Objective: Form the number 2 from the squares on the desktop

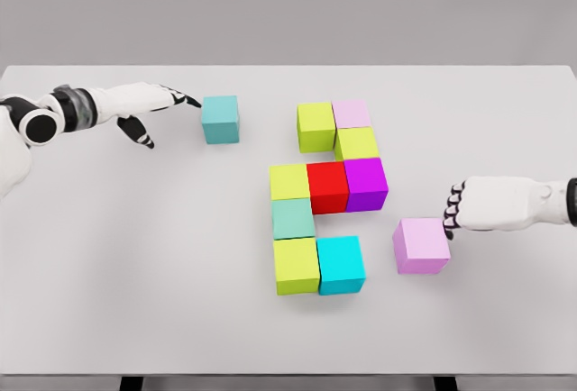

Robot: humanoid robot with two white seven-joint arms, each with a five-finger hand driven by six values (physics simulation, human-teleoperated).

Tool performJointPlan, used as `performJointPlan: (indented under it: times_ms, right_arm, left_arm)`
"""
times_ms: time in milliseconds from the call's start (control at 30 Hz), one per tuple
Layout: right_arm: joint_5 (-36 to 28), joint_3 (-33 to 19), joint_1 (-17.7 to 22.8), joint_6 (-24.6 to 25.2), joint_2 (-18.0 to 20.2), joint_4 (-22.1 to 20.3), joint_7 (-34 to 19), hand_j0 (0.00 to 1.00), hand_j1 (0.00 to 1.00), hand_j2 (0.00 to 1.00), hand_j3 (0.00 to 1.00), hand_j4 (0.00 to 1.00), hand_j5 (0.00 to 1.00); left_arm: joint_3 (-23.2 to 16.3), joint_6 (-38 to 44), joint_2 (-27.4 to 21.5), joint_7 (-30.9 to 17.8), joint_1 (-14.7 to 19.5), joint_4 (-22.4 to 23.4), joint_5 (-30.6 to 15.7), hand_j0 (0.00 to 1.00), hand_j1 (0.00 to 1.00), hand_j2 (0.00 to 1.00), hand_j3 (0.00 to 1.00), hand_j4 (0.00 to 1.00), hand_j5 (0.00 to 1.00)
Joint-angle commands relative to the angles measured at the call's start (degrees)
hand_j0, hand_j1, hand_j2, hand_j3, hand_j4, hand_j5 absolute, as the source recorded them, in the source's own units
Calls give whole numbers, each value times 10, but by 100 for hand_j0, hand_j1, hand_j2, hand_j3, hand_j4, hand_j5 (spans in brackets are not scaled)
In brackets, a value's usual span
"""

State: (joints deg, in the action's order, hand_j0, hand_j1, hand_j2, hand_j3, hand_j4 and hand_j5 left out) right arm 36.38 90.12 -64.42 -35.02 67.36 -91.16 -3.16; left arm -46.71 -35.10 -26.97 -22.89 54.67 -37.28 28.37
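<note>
Two hands, left hand spread beside teal cube, right hand seemingly curled against pink cube

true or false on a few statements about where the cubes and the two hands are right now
1. The teal cube at upper left sits apart from the main cluster. True.
2. The red cube lies between a yellow-green cube and a purple cube. True.
3. The right hand holds the pale pink cube in the air. False: that cube rests on the white table, with the hand's curled fingers at its upper right corner.
4. The left hand is closed around the teal cube. False: its fingers are spread, reaching toward the cube's left side.
5. A cyan cube sits in the cluster's bottom row. True.
</note>
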Motion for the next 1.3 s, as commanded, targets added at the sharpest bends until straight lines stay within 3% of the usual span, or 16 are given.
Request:
performJointPlan:
  times_ms: [0,367,600,933,1267]
  right_arm:
    - [-3,-1,0,0,-6,0,0,54,54,54,54,54,54]
    - [-7,-1,8,0,-4,-2,-1,54,54,54,54,54,54]
    - [-3,-2,12,0,33,-50,-3,54,54,54,54,54,54]
    - [-2,-1,26,0,36,-80,-12,54,54,54,54,54,54]
    - [-3,-2,29,0,35,-92,-14,54,54,54,54,54,54]
  left_arm:
    - [1,1,4,-3,0,-1,-5,96,96,96,96,96,96]
    - [2,1,10,-7,5,2,-5,96,96,96,96,96,96]
    - [1,1,17,-8,8,1,-5,96,96,96,96,96,96]
    - [3,1,32,-8,10,31,4,96,96,96,96,96,96]
    - [3,1,43,-15,10,29,11,96,96,96,96,96,96]
